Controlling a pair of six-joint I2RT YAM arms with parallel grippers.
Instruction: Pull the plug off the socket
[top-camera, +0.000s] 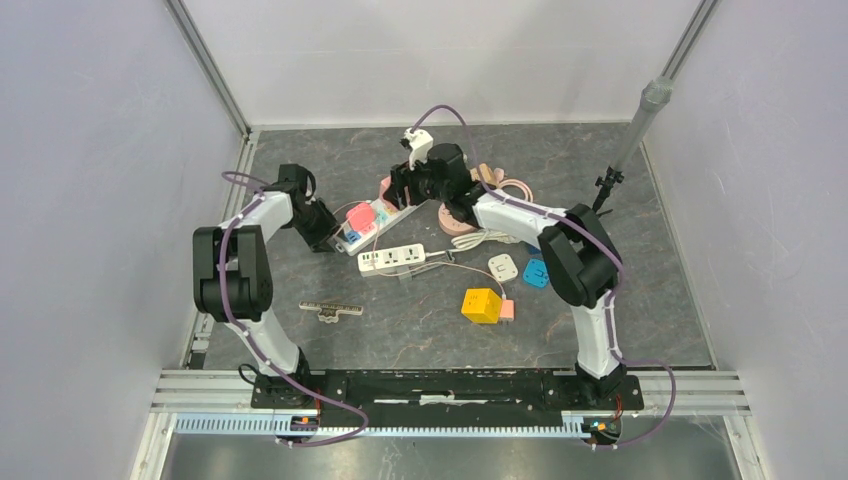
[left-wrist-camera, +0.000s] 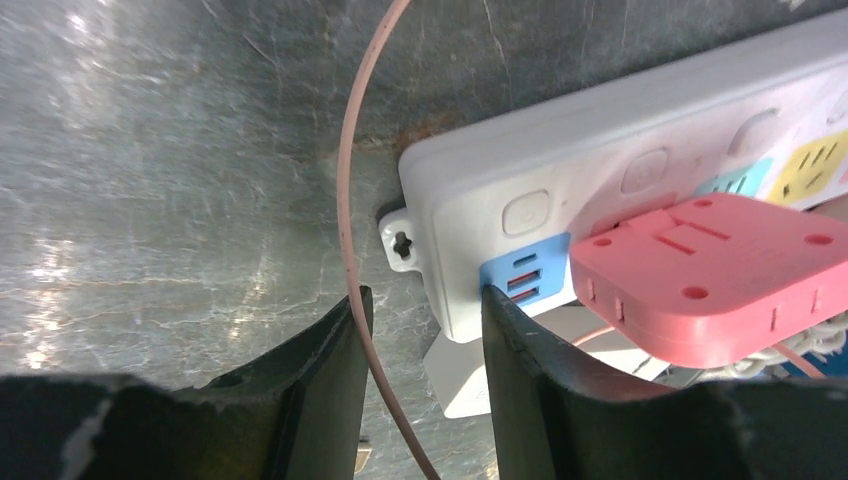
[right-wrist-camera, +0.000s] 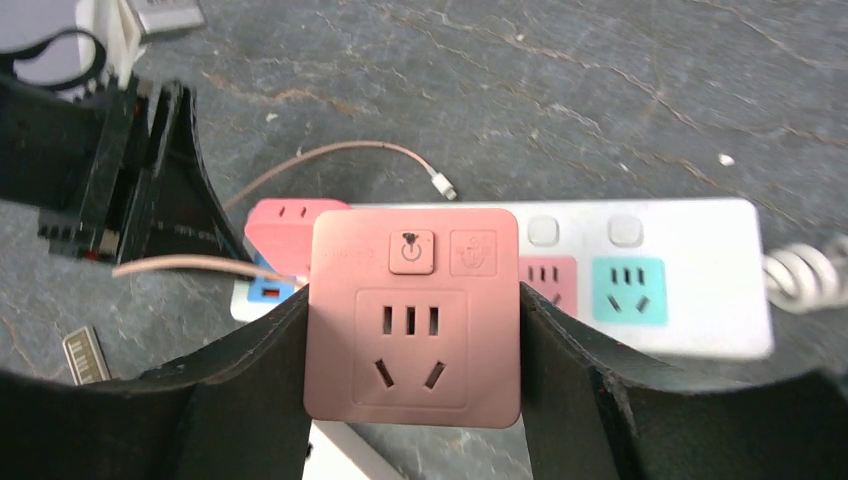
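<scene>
Plug (right-wrist-camera: 412, 345), clamped by its flat sides in the right end effector (right-wrist-camera: 412, 300), looked rigid, light, slick. Left end effector (left-wrist-camera: 425, 300) gaped, holding nothing.

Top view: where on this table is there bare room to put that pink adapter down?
The pink adapter could go on bare table in front, between the yellow cube, the metal strip and the arm bases, or the far-left corner. Crowded middle: white power strip, coloured power strip, loose adapters, cables.
</scene>
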